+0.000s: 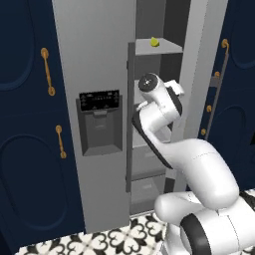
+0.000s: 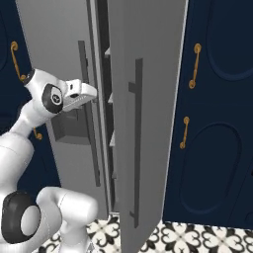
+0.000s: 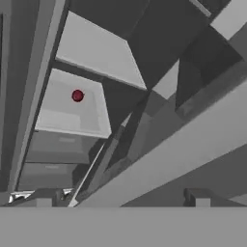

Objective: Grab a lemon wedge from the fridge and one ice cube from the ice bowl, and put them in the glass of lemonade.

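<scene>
The arm bends upward, its tool spread wide and empty, reaching into the open fridge below the lemon wedge.

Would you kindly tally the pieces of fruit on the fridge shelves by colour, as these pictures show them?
Yellow: 1, the tiny bright yellow lemon wedge on an upper grey shelf of the tall grey fridge.
Red: 1, the small round red fruit on a lower shelf, seen in the hand view.
Total: 2.
</scene>
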### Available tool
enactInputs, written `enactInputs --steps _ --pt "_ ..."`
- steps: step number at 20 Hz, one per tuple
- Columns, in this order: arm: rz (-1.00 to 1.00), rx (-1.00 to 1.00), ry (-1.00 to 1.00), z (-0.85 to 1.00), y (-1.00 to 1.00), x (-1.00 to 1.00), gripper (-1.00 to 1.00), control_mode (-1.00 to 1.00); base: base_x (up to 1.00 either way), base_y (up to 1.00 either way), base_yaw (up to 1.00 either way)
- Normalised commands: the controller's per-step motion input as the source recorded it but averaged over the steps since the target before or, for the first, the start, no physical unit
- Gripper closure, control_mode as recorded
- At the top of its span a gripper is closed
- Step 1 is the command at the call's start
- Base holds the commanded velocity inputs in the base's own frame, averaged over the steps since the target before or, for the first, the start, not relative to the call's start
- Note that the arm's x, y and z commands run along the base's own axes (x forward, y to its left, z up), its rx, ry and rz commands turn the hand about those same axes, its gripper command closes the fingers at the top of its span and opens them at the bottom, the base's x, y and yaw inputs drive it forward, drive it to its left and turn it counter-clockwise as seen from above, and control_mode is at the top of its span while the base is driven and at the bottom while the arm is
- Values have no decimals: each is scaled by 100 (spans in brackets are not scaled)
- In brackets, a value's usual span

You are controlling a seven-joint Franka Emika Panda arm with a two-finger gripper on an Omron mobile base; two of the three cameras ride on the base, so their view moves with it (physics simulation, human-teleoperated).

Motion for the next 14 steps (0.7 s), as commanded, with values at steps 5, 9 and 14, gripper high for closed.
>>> enactInputs --steps 5,9,14 --pt "-5 -32 5 -35 -20 13 -100 -100 0 0 0" --pt "-13 -14 8 -2 -31 54 -100 -100 0 0 0" --pt "-16 -11 18 0 -43 29 -100 -100 0 0 0"
